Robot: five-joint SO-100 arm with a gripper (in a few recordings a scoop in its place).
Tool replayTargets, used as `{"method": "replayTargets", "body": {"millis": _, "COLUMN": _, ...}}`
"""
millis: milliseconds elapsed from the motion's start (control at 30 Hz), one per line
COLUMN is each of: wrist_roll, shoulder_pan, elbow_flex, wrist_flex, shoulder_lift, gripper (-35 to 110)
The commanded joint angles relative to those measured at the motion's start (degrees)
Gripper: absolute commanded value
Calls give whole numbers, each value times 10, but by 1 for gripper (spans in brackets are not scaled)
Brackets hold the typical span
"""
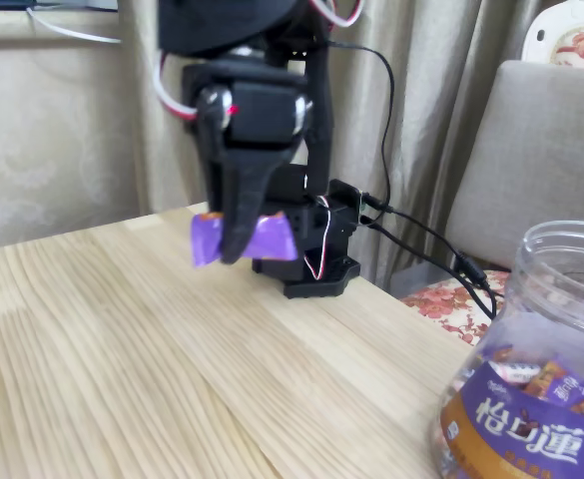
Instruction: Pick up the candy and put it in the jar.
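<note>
One pale wooden table [172, 379] carries one clear plastic jar [541, 369] at the lower right, its purple and brown-orange label showing white Chinese characters. The black gripper [237, 239] hangs above the tabletop, jaws closed on one shiny purple candy [272, 239] with an orange edge, held in the air
</note>
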Motion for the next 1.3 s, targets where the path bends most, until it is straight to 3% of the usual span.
{"method": "replayTargets", "body": {"millis": 0, "wrist_roll": 14, "shoulder_pan": -55, "elbow_flex": -43, "wrist_flex": 8, "shoulder_lift": 50, "gripper": 0}}
{"method": "replayTargets", "body": {"millis": 233, "wrist_roll": 69, "shoulder_pan": -214, "elbow_flex": -108, "wrist_flex": 9, "shoulder_lift": 65, "gripper": 0}}
{"method": "replayTargets", "body": {"millis": 433, "wrist_roll": 113, "shoulder_pan": -291, "elbow_flex": -168, "wrist_flex": 8, "shoulder_lift": 6, "gripper": 0}}
{"method": "replayTargets", "body": {"millis": 800, "wrist_roll": 141, "shoulder_pan": -311, "elbow_flex": -367, "wrist_flex": 8, "shoulder_lift": -125, "gripper": 0}}
{"method": "replayTargets", "body": {"millis": 1267, "wrist_roll": 205, "shoulder_pan": -334, "elbow_flex": -396, "wrist_flex": 5, "shoulder_lift": -119, "gripper": 0}}
